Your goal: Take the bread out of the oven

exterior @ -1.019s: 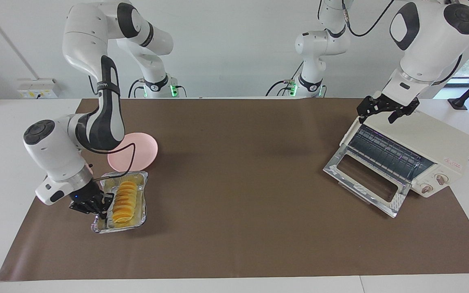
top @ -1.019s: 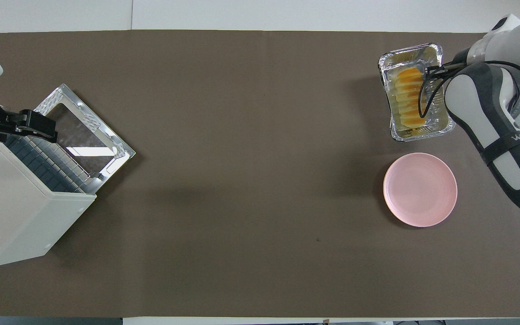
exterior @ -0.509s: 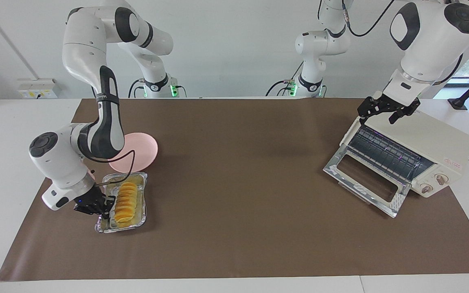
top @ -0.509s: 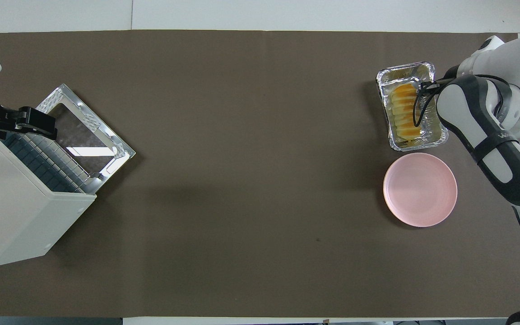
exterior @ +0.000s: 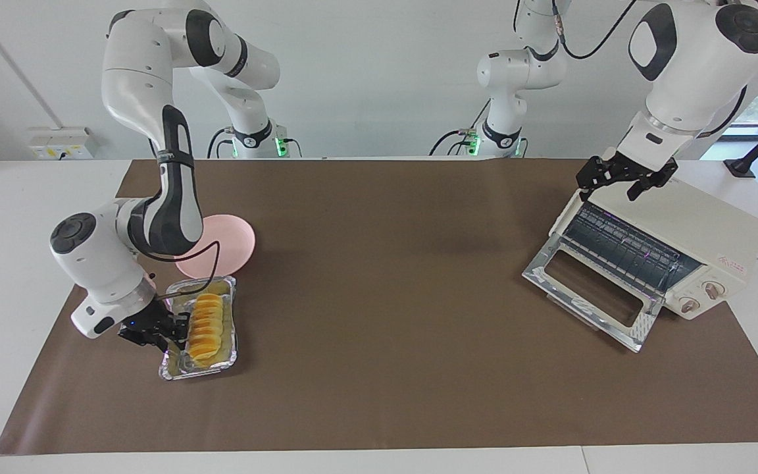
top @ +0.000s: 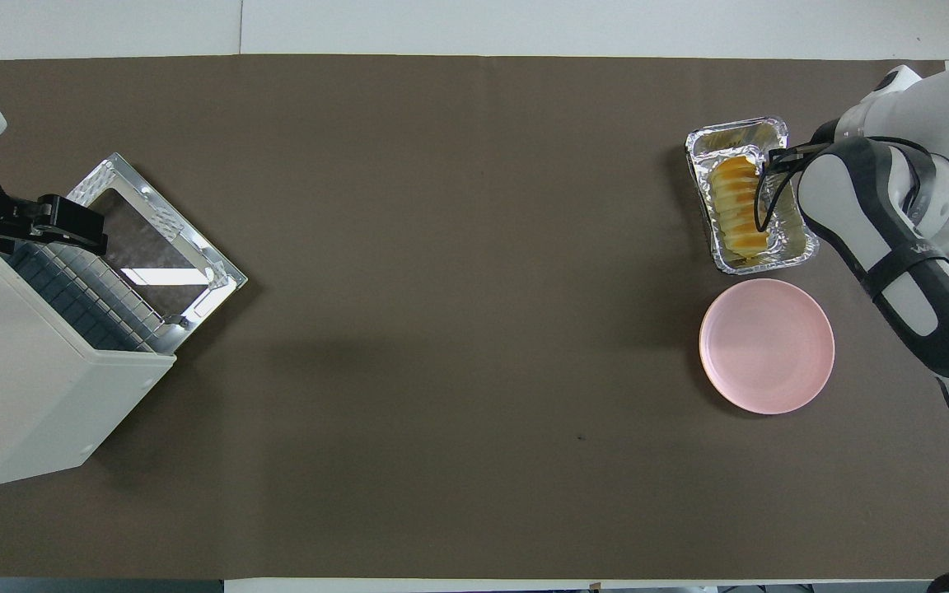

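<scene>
The right pincer (exterior: 178,327) sits low at the foil tray's (exterior: 229,352) rim; whether it grips, I cannot tell. The bread (exterior: 206,327) lies in that tray on the counter (exterior: 379,368), the pink plate (exterior: 237,240) at its twelve o'clock. Best to let go cleanly and lift straight up without dragging the tray. The left pincer (exterior: 626,179) waits open over the oven (exterior: 701,230).

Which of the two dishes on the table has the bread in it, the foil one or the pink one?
The crinkled silver foil tray, farther from the robots than the pink plate, holds the bread. The plate holds nothing.
</scene>
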`<state>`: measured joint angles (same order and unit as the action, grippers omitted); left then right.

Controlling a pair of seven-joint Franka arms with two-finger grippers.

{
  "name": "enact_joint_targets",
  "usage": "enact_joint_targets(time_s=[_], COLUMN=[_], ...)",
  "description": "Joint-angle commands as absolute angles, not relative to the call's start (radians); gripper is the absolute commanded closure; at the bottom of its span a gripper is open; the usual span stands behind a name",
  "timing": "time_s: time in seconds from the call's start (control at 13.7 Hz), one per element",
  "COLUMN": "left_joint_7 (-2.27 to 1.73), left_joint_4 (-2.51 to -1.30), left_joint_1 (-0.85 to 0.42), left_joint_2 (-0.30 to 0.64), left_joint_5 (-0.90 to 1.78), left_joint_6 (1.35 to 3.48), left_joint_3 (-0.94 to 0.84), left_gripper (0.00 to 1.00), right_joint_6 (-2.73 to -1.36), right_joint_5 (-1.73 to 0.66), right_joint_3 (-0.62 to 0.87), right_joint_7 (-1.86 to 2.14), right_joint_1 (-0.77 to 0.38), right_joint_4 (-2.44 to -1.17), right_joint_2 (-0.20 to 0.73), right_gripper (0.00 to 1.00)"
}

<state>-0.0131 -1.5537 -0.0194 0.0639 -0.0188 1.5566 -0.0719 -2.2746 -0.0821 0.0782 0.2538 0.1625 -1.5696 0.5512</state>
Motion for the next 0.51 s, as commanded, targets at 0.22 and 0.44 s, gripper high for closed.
enact_joint_targets(time_s=[0.22,0.44], left_joint_7=[-0.025,-0.025], left_joint_4=[-1.577,-1.577], left_joint_1=[-0.008,-0.008], left_joint_2=[0.044,0.044], left_joint_5=[-0.006,-0.006], left_joint_6=[1.568,1.568], left_joint_3=[-0.075,-0.075], left_gripper=[0.0,0.0], right_joint_6=[-2.207,-2.249], right_joint_5=[-0.087,-0.084], right_joint_3=[0.083,0.083], right_joint_7=[0.169,0.149], right_joint_1=[0.1,0.091], right_joint_4=[-1.568,-1.617], right_joint_2=[0.495,0.494], right_gripper=[0.0,0.0])
